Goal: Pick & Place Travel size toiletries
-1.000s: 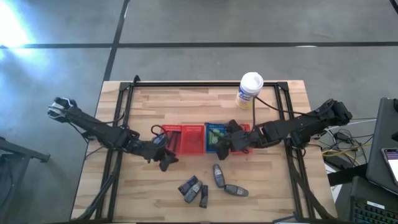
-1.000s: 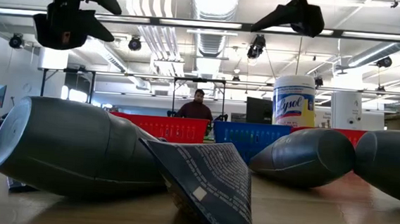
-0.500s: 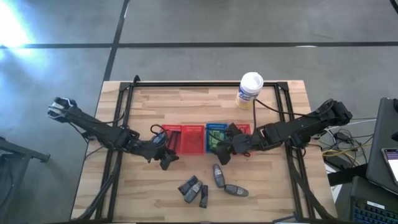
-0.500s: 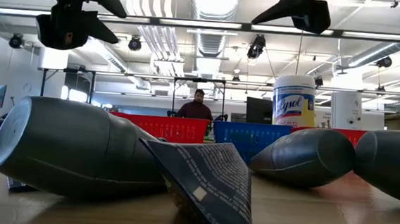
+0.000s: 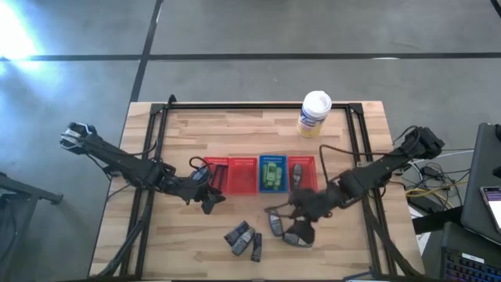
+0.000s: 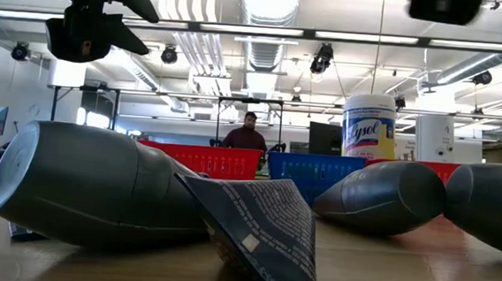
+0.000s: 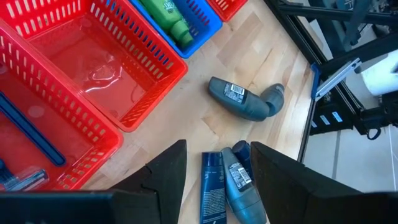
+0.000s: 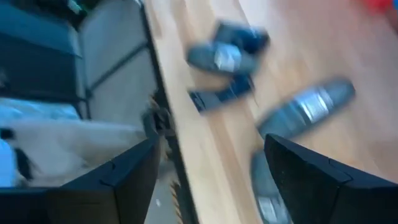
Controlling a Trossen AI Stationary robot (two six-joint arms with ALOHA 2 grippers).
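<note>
1. While the left gripper (image 5: 209, 205) hangs over bare wood just in front of the two red plastic mesh baskets (image 5: 232, 174), its jaws stand apart with nothing between them, as the left wrist view shows.
2. Over the loose items near the table's front edge hovers the right gripper (image 5: 288, 222); its fingers (image 8: 311, 180) are spread wide and empty.
3. Two dark grey oval tubes (image 5: 283, 230) lie on the wooden table (image 5: 180, 251) right under that gripper.
4. Farther left, a second cluster of dark grey tubes and a flat black stick-like piece (image 5: 245, 240) lies touching, near the front edge.
5. Bright green little bottles (image 5: 272, 172) sit inside the blue plastic mesh basket (image 5: 262, 163), in the middle of the basket row.
6. One more dark grey tube (image 5: 297, 174) lies in the red basket on the right (image 5: 310, 163), beside the blue one.
7. At the back of the table stands the large white tub with a yellow label (image 5: 314, 114), upright, well apart from the baskets.
</note>
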